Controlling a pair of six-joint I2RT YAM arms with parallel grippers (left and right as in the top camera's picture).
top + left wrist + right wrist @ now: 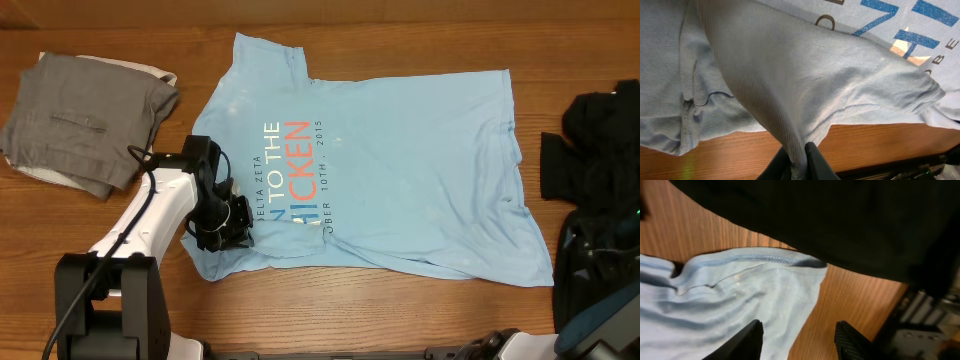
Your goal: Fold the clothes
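The left gripper (797,159) was clamped on a fold of fabric at the edge of the one light blue T-shirt (400,160), spread print-up mid-table (400,310) between one grey garment (85,120) and one black garment (600,120), while the right gripper (802,340) stood with jaws apart over a hem corner.

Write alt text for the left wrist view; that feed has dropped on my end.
The left gripper, bottom centre, is shut on a pinched fold of the light blue T-shirt, which fills most of the frame. Wooden table shows below the cloth; blue and orange print sits at upper right.
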